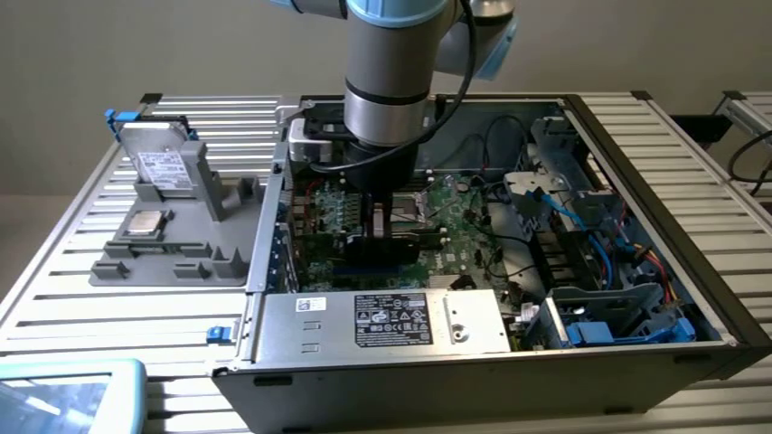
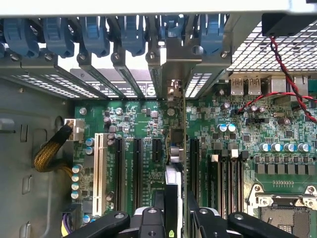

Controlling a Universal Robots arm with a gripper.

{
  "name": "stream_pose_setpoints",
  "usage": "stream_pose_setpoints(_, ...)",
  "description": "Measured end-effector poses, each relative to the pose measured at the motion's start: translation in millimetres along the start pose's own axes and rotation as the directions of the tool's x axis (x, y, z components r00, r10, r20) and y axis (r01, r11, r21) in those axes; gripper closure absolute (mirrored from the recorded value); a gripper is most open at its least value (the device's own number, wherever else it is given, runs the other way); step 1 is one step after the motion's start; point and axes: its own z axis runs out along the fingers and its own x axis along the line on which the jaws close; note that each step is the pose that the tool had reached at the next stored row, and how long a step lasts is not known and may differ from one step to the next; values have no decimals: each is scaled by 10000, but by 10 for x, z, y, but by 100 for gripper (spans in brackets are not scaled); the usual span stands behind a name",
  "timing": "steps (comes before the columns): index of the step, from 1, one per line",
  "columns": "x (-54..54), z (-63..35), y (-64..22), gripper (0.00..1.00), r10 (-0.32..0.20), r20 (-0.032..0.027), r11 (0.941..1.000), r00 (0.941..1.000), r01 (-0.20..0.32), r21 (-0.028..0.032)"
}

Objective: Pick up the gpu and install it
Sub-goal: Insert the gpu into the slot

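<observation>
Picked up already | clamping gpu (image 2: pixel 173 173) edge-on in gripper (image 2: pixel 176 218), 12 o'clock from power supply (image 1: pixel 362 321) | poised over motherboard (image 2: pixel 133 119) slots (cannot confirm seating)

Plain beige wall (image 1: pixel 145 45) behind, slatted aluminium table (image 1: pixel 49 298) below, soft even indoor light

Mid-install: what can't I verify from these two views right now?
1. Exterior view: the slot under the gpu, hidden by the gripper and arm.
2. Wrist view: whether the gpu's connector is seated; the card is edge-on and covers its own slot.
3. Wrist view: gripper body, cut off by the frame edge.
</observation>
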Motion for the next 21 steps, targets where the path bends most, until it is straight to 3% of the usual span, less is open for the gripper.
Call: stream_pose_setpoints(21, 19, 1, -4, 73, -4, 0, 10000, 10000, 4, -1)
